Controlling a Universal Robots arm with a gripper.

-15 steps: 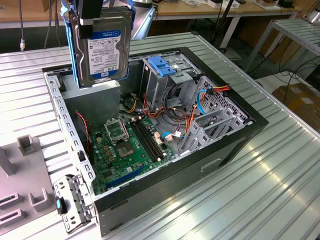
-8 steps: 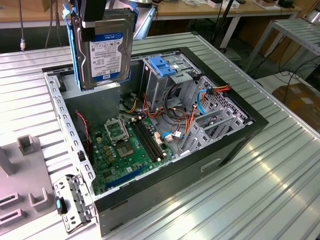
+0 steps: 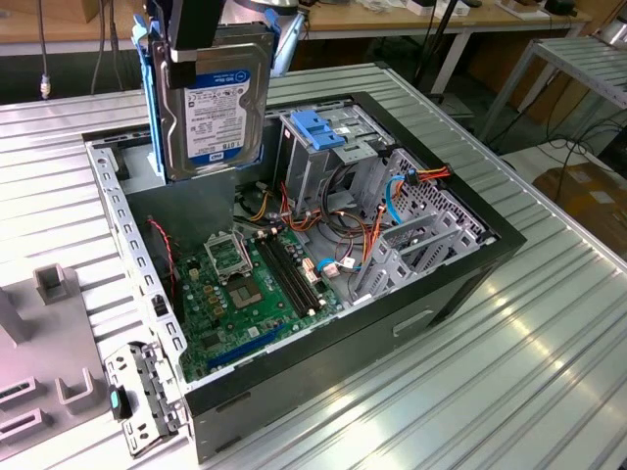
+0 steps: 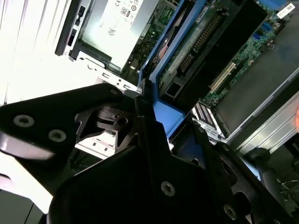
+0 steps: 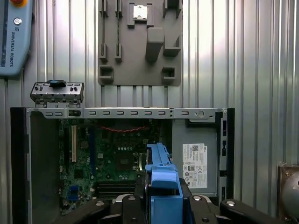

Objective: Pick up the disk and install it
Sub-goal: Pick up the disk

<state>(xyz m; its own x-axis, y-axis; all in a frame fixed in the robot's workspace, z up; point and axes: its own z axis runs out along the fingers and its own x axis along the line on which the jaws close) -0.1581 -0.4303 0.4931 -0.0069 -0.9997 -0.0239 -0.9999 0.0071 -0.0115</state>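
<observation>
Pick-up stage judged complete — the disk hangs on edge, clear of all support, above the open computer case. Its label faces the exterior camera, and its blue carrier rails run along its sides. The pincer is clenched on the disk's upper end; in the second wrist view a black finger lies hard against the blue rail. Position: over the part of the case towards the exterior view's left, near the silver drive cage and its light-blue latch plate, touching neither. The motherboard lies well below. Installation judged outstanding — the disk sits in no bay and no cable meets it. The case rests flat on the ribbed metal table with its side open.
</observation>
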